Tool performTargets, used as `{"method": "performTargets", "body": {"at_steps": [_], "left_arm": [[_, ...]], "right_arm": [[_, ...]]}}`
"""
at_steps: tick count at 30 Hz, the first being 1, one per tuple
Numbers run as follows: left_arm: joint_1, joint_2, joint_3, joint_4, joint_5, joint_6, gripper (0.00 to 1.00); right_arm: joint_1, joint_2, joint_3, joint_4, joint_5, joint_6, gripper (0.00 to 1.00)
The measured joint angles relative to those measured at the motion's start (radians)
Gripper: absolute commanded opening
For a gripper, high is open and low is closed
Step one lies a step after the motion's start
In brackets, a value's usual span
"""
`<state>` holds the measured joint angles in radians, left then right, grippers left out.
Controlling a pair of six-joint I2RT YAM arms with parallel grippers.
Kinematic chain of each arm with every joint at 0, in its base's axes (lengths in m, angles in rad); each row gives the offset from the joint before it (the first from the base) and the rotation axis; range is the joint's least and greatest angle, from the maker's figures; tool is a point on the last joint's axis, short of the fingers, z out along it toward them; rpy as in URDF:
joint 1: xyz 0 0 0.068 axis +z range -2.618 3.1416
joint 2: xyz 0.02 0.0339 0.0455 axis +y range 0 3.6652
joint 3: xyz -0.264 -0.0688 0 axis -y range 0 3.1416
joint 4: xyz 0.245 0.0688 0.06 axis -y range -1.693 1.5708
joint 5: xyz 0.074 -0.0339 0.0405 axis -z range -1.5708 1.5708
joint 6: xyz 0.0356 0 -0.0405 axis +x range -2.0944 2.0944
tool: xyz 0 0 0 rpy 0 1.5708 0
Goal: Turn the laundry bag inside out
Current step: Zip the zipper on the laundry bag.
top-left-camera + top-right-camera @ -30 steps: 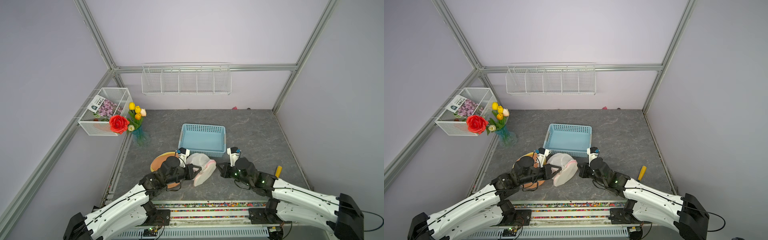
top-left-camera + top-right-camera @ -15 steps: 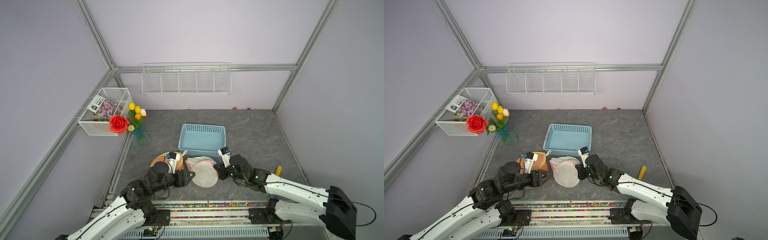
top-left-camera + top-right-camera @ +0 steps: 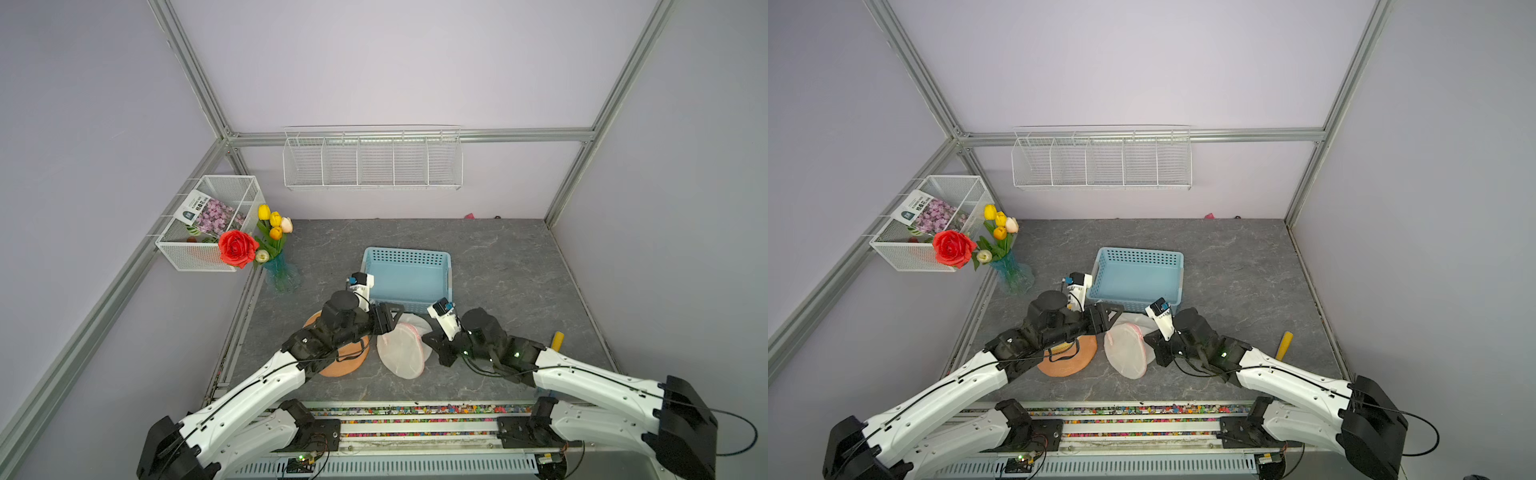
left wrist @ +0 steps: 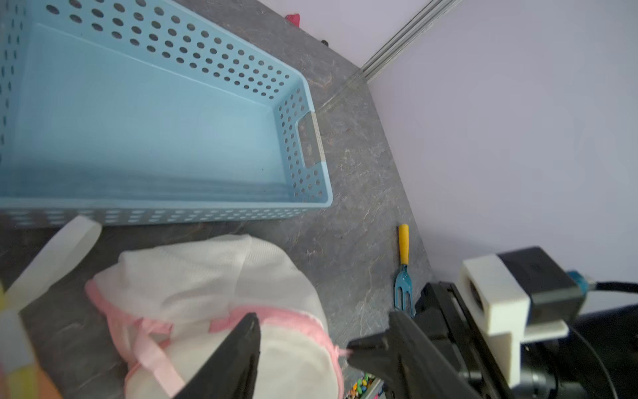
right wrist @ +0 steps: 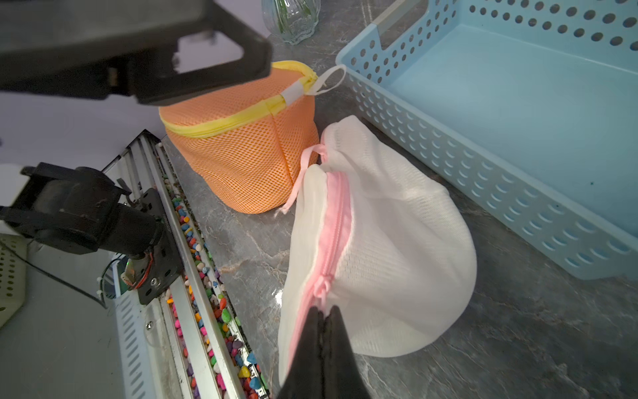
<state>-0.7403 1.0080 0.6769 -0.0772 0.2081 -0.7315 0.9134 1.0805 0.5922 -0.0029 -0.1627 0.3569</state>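
Right now the laundry bag (image 3: 403, 353), white mesh with a pink zipper, lies on the grey table (image 3: 498, 266) between the two arms. It is just in front of the blue basket (image 3: 407, 257) and just beside an orange bag (image 5: 241, 155).

The right gripper (image 5: 322, 311) has its fingers pressed together on the pink zipper seam, close under the zipper pull. The pinched bit of fabric is hidden behind the black tips. In both top views that gripper is a dark shape against the bag's edge, and the grip cannot be made out there.

The left gripper (image 3: 395, 320) has its fingers spread apart over the end of the bag nearest the basket and holds nothing. In the left wrist view one finger (image 4: 241, 345) crosses in front of the mesh, and whether it touches the bag cannot be told.

Whether the zipper is open or closed is hard to read, since the seam is bunched and partly covered. In the top views the left arm hides much of the orange bag. A small fork (image 4: 403, 276) with a yellow handle lies near the right wall. From above, only its handle shows past the right arm.
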Motion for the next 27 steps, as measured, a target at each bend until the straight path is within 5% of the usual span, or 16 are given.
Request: {"method": "performTargets", "body": {"at_steps": [9, 16, 27], "left_arm": [[0.012, 0.302, -0.005, 0.261, 0.211, -0.026, 0.56], [-0.004, 0.298, -0.038, 0.354, 0.325, -0.043, 0.54], [-0.082, 0.236, -0.111, 0.301, 0.332, -0.051, 0.58]], "right_arm": [[-0.017, -0.002, 0.000, -0.001, -0.008, -0.005, 0.00], [-0.074, -0.004, 0.000, 0.008, 0.013, 0.024, 0.00], [-0.147, 0.005, -0.002, 0.050, -0.013, 0.046, 0.00]]}}
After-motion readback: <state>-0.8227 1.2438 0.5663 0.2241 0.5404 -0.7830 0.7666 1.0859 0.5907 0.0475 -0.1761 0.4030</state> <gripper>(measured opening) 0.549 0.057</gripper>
